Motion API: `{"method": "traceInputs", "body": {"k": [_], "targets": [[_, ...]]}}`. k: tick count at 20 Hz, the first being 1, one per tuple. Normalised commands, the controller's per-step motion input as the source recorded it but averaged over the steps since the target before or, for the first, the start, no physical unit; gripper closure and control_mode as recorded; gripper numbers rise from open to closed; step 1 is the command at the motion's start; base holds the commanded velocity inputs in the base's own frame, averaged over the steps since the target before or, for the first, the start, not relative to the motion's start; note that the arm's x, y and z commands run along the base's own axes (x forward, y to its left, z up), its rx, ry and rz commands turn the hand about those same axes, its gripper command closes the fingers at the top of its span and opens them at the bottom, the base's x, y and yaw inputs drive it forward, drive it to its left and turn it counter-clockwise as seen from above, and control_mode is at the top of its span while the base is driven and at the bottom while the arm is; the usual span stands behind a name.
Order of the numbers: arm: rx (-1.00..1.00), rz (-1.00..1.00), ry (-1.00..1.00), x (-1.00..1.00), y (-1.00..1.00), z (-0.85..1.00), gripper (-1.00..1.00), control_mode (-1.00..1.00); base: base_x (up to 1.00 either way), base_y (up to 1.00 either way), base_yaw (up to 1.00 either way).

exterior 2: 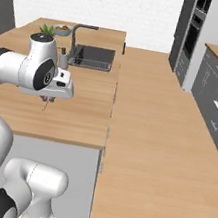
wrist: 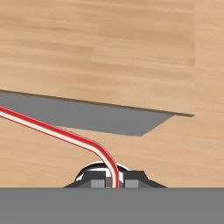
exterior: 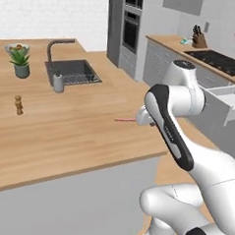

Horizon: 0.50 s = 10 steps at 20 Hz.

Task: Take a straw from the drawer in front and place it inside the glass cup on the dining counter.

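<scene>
The pincer [wrist: 111,180] is closed on the straw [wrist: 65,135], its two dark fingertips [wrist: 97,180] pinching one end. In the hand view the red-and-white straw rises from between the tips, bends, then runs as a long line away to the left edge, over the wood. From the left base view the straw [exterior: 125,120] sticks out nearly level from the pincer [exterior: 139,120], its long axis pointing left along the dining desk [exterior: 64,136], above the floor in front of the front edge. From the right base view the pincer [exterior 2: 49,99] hangs under the white hand over the floor in front of the same desk [exterior 2: 80,111]. Off to the right the drawer [exterior: 233,102] stands pulled open. Farther back lie the dark sink [exterior: 73,71] and a potted plant [exterior: 20,62].
</scene>
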Motion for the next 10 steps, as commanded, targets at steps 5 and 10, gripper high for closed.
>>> {"method": "traceInputs", "body": {"k": [5, 10], "targets": [[0.00, 0.00, 0.00, 0.00, 0.00, 0.00, 1.00, 1.00, -0.35, 1.00, -0.17], [0.00, 0.00, 0.00, 0.00, 0.00, 0.00, 1.00, 1.00, -0.12, 1.00, -0.21]]}}
